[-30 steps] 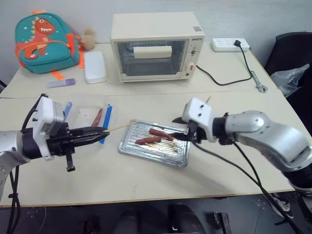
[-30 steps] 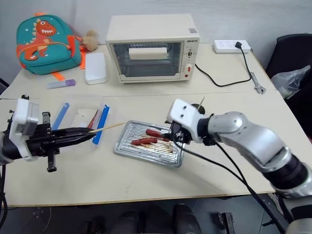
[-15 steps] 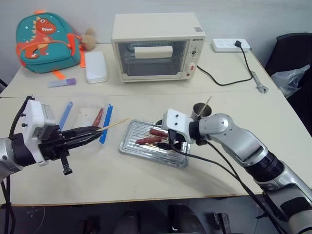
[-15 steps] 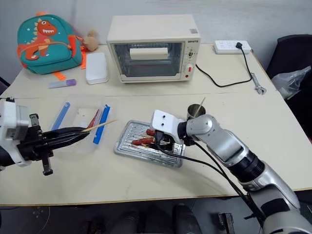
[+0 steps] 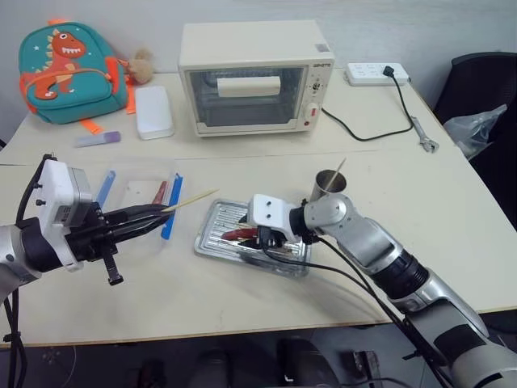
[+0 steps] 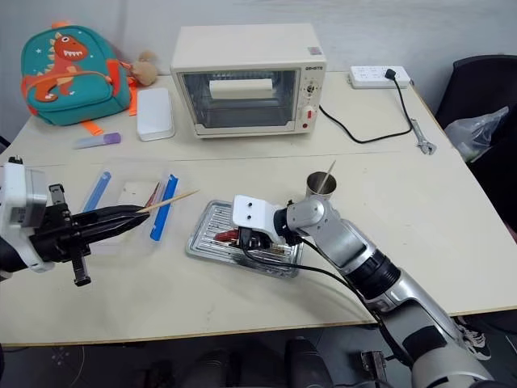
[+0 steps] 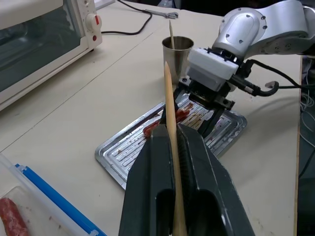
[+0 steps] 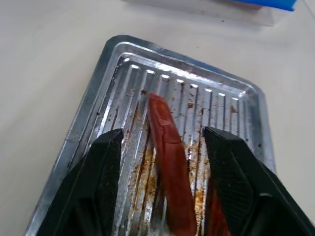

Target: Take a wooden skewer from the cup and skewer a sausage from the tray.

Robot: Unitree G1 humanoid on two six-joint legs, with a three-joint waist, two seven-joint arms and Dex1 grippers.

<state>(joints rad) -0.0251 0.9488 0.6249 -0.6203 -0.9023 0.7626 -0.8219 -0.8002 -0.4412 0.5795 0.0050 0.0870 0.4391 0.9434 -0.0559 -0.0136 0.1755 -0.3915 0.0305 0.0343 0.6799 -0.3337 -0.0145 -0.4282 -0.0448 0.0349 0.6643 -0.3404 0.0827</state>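
Our left tool [image 5: 157, 217], at nine o'clock on the pale desk [image 5: 404, 210], has its black fingers clamped together on a thin pale wooden skewer [image 5: 191, 200], whose pointed end angles up toward two o'clock, above the clear plastic box with blue clips [image 5: 137, 194]. At the centre of the desk lies the flat silver metal tray with a ridged bottom [image 5: 212, 238]; our right tool [image 8: 162, 196] is low over it, fingers apart on either side of a glossy reddish-brown sausage [image 8: 167, 162] lying on the ridges. We cannot tell whether the fingers touch it. A second sausage [image 8: 212, 216] lies just beside the first, next to one finger. The small silver metal cup [image 5: 329, 185] stands upright just off the tray's two o'clock corner, another skewer [image 5: 338, 170] leaning in it. At twelve o'clock sits a cream toaster oven [image 5: 250, 77], and at ten o'clock a teal dinosaur backpack [image 5: 63, 65].
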